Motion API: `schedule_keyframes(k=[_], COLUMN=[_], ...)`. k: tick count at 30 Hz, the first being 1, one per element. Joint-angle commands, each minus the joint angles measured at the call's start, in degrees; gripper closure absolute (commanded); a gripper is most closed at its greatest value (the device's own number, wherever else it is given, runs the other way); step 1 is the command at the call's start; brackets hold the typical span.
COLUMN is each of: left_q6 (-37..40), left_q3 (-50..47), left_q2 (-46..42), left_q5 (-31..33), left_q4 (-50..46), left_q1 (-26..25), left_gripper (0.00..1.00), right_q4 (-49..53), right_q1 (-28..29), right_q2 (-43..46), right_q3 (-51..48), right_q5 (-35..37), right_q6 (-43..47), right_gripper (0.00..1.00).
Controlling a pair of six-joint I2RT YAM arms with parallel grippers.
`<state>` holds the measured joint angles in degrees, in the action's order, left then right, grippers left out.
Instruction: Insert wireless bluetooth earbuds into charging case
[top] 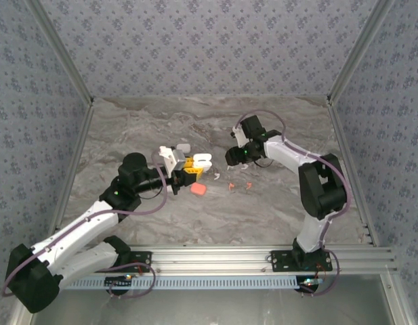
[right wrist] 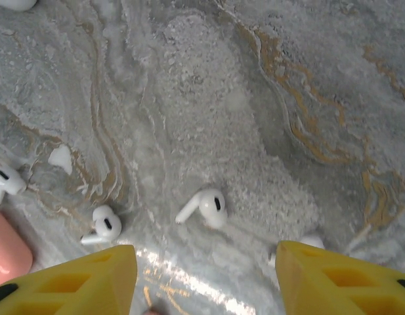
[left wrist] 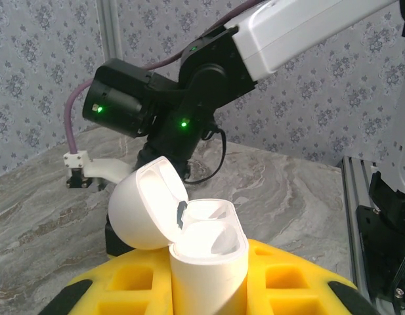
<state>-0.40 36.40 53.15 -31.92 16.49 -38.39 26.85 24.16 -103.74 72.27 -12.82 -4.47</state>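
- Earbuds [right wrist: 209, 209] lie scattered on the marble table [right wrist: 268, 98] — one between the right claw [right wrist: 205, 262] and its parted fingers.
- Left claw [left wrist: 209, 282] grips an open white charging case [left wrist: 212, 252], lid up.

Grey marbled tabletop [top: 209, 128], floral blue-grey wallpapered walls [top: 209, 40], aluminium rail [top: 263, 254] at near edge

Earbuds [right wrist: 203, 208] white, black-spotted; charging case [left wrist: 202, 262] white; second case [right wrist: 5, 252] coral; table [right wrist: 255, 98] grey marble, ochre-veined; walls [top: 209, 40] blue-grey floral.
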Motion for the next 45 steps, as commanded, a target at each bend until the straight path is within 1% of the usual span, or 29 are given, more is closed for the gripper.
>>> schedule_keyframes(k=[1, 5, 11, 24, 29, 33, 38, 42, 45], left_q6=[1.1, 1.2, 1.3, 0.9, 0.9, 0.8, 0.7, 0.6, 0.3], left_q3=[0.7, 0.7, 0.7, 0.8, 0.8, 0.8, 0.7, 0.8, 0.6], left_q2=[-1.8, -2.1, -2.1, -2.0, -2.1, -2.0, -2.2, -2.2, -2.2], left_q5=[0.4, 0.5, 0.6, 0.8, 0.9, 1.1, 1.2, 1.2, 1.3], left_q4=[0.2, 0.0, -0.2, -0.4, -0.7, -0.9, -1.0, -1.1, -0.8], left_q1=[-0.5, -0.5, -0.5, -0.6, -0.6, -0.7, -0.7, -0.7, -0.7], left_gripper=[1.00, 1.00, 1.00, 1.00, 1.00, 1.00, 1.00, 1.00, 1.00], right_q4=[0.0, 0.4, 0.4, 1.4, 2.1, 2.3, 2.5, 1.1, -0.2], right_q1=[0.3, 0.7, 0.8, 1.3, 1.3, 1.2, 1.3, 1.3, 1.3], right_q2=[-3.6, -7.2, -10.1, -11.7, -11.7, -11.6, -10.9, -8.6, -5.1], right_q3=[3.3, 5.3, 6.0, 5.0, 4.6, 4.2, 3.9, 2.3, 0.7], right_q5=[-1.3, -2.3, -3.8, -4.6, -4.2, -4.0, -3.7, -3.3, -2.7], right_q6=[1.5, 2.1, 2.2, 2.3, 2.5, 2.8, 3.0, 2.8, 2.4], right_gripper=[0.43, 0.47, 0.51, 0.59, 0.65, 0.72, 0.78, 0.79, 0.79])
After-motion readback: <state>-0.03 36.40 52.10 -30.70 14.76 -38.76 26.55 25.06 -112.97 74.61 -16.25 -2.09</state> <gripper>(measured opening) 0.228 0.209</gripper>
